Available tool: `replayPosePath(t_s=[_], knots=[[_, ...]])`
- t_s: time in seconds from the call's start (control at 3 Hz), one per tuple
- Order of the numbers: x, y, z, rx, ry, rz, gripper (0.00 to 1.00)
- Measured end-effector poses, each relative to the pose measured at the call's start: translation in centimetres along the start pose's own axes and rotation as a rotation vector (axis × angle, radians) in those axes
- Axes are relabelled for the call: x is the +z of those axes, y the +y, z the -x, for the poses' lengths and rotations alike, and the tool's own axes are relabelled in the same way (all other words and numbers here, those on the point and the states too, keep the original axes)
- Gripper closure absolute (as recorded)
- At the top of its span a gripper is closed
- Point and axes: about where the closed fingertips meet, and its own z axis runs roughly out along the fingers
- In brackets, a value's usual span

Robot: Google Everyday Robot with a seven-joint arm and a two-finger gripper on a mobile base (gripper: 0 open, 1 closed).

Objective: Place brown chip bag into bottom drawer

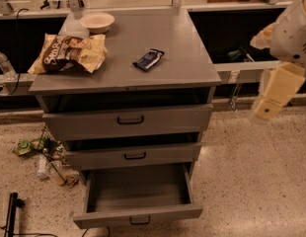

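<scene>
The brown chip bag (69,53) lies crinkled on the left side of the grey cabinet top (192,68), its dark "Sea Salt" panel facing up. The bottom drawer (138,191) is pulled out and its box holds nothing. My gripper (269,102) hangs in the air to the right of the cabinet, well above the height of the top drawer. It is far from the bag and holds nothing.
A cream bowl (97,21) stands behind the bag. A small dark blue-and-white packet (148,59) lies mid-top. The top drawer (129,120) and middle drawer (134,155) are slightly open. Litter and bottles (47,157) lie on the floor left of the cabinet.
</scene>
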Motion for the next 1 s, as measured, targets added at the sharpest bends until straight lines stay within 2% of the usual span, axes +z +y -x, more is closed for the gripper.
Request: replayPosePath(t_s=[0.33,0.67,1.0], knots=[[2.5,-3.1,8.0,-0.038,-0.254,0.037,0.0],[5.3,-4.6,15.9,-0.077,-0.518,0.11,0.0],[7.2,-4.8,21.2,-0.069,-0.584,0.105,0.0]])
